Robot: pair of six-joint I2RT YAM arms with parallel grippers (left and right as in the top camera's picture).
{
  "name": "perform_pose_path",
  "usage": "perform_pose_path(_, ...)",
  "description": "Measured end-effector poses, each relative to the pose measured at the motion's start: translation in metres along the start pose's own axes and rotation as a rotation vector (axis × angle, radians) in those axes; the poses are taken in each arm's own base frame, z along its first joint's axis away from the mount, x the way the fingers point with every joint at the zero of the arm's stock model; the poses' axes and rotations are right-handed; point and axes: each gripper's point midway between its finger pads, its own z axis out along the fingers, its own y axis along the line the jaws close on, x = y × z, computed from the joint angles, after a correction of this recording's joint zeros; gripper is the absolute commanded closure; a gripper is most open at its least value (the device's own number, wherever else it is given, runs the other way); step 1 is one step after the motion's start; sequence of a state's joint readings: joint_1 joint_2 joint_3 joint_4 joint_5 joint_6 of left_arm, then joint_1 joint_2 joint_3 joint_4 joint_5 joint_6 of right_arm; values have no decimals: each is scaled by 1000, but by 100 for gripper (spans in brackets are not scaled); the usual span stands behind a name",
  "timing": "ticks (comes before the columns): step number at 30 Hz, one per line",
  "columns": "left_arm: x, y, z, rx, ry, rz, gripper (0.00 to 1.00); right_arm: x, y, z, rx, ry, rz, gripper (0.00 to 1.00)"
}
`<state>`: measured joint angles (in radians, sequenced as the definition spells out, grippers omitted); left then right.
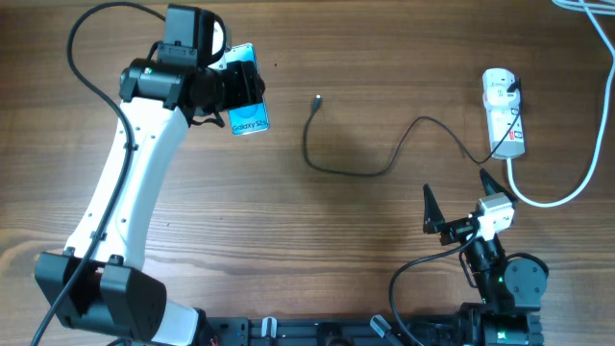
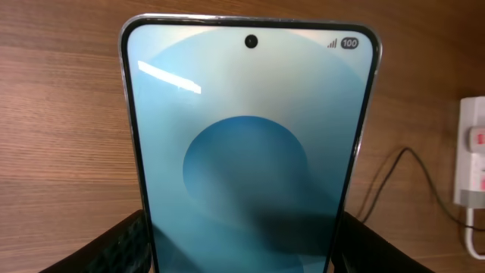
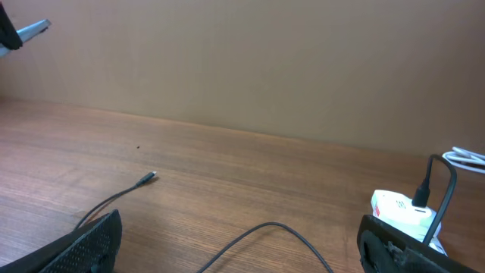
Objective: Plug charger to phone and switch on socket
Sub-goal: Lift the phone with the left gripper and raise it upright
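The phone (image 1: 246,104), turquoise with "Galaxy S25" text, is held by my left gripper (image 1: 231,91) at the table's back left; the jaws press on both long edges. It fills the left wrist view (image 2: 246,152), with my left gripper's (image 2: 242,250) fingers at either side. The charger (image 1: 351,168) is a thin black cable curling across the middle of the table, its connector tip (image 1: 318,99) lying free; the tip also shows in the right wrist view (image 3: 148,180). The white socket (image 1: 504,111) lies at the right with a black plug in it. My right gripper (image 1: 456,207) is open and empty near the front right.
A thick white cord (image 1: 567,197) loops from the socket toward the right edge and back corner. The socket also shows in the left wrist view (image 2: 474,163) and in the right wrist view (image 3: 402,212). The black cable lies on the wooden tabletop (image 1: 384,58) between the phone and the socket.
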<state>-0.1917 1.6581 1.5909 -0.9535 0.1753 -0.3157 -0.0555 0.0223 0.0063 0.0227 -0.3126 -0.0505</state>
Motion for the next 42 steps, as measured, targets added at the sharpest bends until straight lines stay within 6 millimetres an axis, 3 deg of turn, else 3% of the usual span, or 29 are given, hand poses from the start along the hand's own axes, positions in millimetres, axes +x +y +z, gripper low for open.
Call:
perform_pose_path(23, 4, -21, -1, 115, 37, -140, 31, 0, 0, 0, 0, 0, 0, 0)
perform_pose_path(36, 17, -17, -2, 94, 95, -233, 32, 0, 0, 0, 0, 0, 0, 0)
perform_pose_path(40, 16, -18, -2, 96, 95, -286, 47, 0, 0, 0, 0, 0, 0, 0)
perform_pose_path(42, 16, -18, -2, 96, 95, -317, 47, 0, 0, 0, 0, 0, 0, 0)
